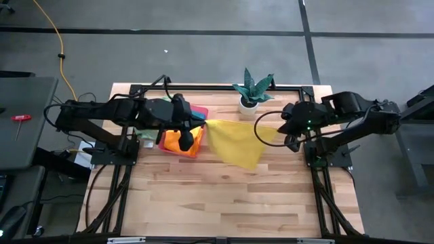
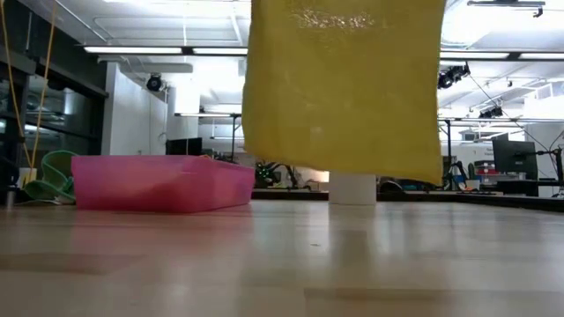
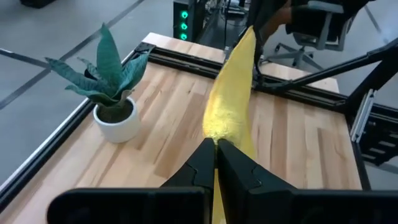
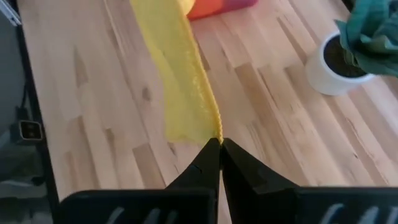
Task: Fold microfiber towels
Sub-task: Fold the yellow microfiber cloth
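Left end effector (image 3: pixel 216 149), right end effector (image 4: pixel 220 146) each pinch yellow towel (image 1: pixel 234 141), stretched aloft.

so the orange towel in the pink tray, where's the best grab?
Probably its exposed top fold, from straight above. The orange towel lies bunched in the pink tray, whose walls block a side approach. Both grippers are shut on the yellow towel.

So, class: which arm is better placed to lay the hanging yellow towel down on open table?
Probably the right hand: it pinches the yellow towel over bare wood, while the left hand sits beside the pink tray.
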`<state>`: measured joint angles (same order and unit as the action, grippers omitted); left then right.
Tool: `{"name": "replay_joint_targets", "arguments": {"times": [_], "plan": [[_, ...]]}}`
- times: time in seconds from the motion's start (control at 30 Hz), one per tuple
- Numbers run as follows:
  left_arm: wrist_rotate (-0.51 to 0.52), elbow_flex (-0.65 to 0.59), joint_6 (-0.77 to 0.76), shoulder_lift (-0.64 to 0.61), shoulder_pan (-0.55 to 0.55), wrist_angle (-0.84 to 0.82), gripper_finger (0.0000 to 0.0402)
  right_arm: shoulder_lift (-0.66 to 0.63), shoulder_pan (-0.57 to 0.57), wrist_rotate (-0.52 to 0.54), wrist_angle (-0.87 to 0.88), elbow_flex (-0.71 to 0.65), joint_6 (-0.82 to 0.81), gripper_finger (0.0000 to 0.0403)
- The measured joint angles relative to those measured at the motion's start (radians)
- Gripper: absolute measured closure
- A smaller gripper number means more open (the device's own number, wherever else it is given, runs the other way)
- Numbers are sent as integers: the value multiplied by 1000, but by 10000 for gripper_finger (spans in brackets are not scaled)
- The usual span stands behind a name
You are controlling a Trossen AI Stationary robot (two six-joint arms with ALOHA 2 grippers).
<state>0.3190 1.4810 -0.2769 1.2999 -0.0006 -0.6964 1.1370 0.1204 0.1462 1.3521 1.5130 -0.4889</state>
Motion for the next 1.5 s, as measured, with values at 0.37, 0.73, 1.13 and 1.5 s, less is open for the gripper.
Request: {"name": "replay_joint_targets", "arguments": {"times": [0.37,0.73,1.13,1.5], "plan": [[9,0,44,89,0,13,401,-14,0,48,166,4,20,403],[114,0,229,180,82,130,401,-129,0,190,193,4,0,403],[114,-15,292,191,142,138,401,-99,14,271,203,3,25,403],[151,-231,31,195,-63,185,401,41,242,241,195,-63,-209,403]]}}
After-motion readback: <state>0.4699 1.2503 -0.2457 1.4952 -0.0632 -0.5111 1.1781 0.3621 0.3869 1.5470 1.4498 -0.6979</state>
